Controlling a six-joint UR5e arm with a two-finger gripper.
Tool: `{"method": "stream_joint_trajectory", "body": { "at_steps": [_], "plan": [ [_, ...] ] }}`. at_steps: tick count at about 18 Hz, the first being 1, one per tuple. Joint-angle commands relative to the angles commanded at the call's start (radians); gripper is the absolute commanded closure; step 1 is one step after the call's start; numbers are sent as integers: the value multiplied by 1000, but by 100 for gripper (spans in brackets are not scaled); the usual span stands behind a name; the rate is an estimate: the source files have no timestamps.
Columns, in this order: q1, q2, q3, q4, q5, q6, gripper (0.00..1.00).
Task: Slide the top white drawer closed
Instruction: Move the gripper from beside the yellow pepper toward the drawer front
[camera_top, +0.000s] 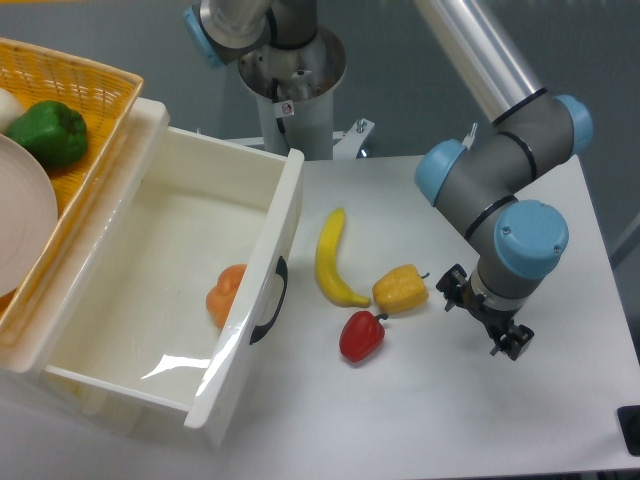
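The top white drawer (150, 250) stands pulled far out toward the right, and its front panel carries a black curved handle (270, 302). An orange fruit (224, 293) lies inside it against the front panel. My gripper (484, 314) hangs over the table well to the right of the drawer, past the loose fruit. It points down, with its black fingertips (453, 286) spread apart and nothing between them.
A banana (334, 258), a yellow pepper (400, 289) and a red pepper (361, 336) lie between the drawer front and the gripper. On top of the drawer unit, a yellow wicker basket (85, 85) holds a green pepper (48, 131) and a white plate (20, 225). The arm's base (292, 75) stands behind.
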Motion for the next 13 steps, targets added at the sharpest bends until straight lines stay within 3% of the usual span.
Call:
{"method": "stream_joint_trajectory", "body": {
  "at_steps": [7, 10, 13],
  "plan": [
    [-5, 24, -41, 2, -5, -18, 0],
    [-6, 61, -122, 81, -6, -35, 0],
    [-20, 80, -158, 115, -8, -205, 0]
  ]
}}
